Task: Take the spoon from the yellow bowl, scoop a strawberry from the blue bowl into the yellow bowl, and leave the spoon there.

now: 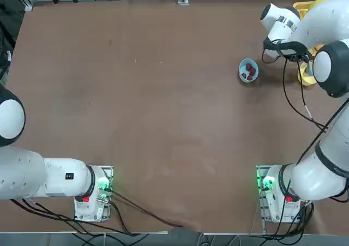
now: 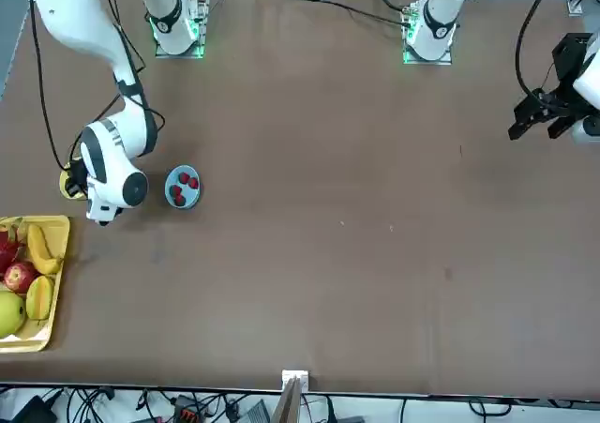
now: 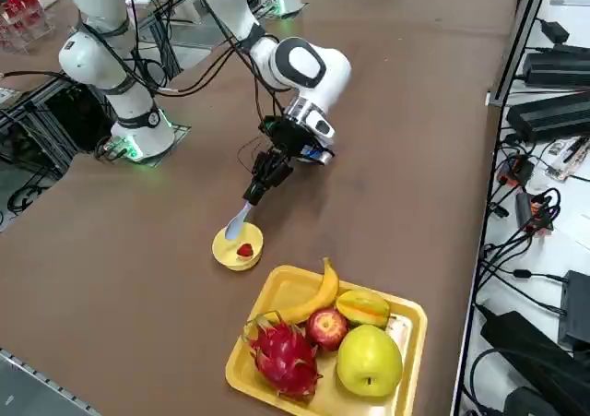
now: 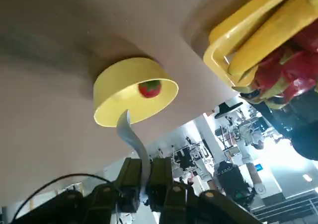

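Spoon (image 3: 238, 222) pinched in tilted right gripper (image 3: 257, 184) over yellow bowl (image 3: 237, 248).

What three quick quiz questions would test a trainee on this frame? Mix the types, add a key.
1. True or false: the right claw is shut on the spoon.
2. Where does a strawberry lie next to the spoon's tip?
A. in the yellow bowl
B. on the fruit tray
C. on the bare table
3. Fill in: the other strawberries sit in the ____ bowl.

Key
1. True: the claw's fingers pinch the handle and the spoon's tip reaches the yellow bowl's rim.
2. A
3. blue
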Controlling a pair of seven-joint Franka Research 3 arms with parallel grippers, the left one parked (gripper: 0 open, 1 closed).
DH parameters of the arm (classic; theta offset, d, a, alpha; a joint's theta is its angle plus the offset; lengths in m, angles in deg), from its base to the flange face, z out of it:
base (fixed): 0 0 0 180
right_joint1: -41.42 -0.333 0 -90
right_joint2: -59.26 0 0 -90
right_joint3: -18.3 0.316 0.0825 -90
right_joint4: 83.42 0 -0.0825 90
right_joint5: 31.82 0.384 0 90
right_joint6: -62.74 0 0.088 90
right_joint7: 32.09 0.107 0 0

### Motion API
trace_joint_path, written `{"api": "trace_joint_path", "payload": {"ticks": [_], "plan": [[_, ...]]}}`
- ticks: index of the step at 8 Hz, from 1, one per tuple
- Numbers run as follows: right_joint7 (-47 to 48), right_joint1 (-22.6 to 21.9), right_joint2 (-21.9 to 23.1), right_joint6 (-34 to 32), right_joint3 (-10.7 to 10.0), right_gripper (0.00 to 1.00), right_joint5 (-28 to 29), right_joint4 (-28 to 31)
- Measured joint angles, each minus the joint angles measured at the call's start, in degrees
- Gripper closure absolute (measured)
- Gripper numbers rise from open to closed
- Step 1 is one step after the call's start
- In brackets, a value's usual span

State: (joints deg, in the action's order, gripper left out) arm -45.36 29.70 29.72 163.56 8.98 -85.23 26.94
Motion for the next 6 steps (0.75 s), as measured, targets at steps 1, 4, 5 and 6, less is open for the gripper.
{"api": "trace_joint_path", "payload": {"ticks": [1,4,5,6], "plan": [[-1.31,0.11,-0.72,0.01,0.01,0.89,0.00,-0.53],[-1.97,0.18,-1.33,-3.21,0.23,0.89,0.57,-4.15],[-1.99,0.06,-1.16,-6.99,0.52,0.89,2.62,-7.51],[-2.01,-0.41,-0.82,-11.07,0.81,0.89,5.64,-11.57]]}}
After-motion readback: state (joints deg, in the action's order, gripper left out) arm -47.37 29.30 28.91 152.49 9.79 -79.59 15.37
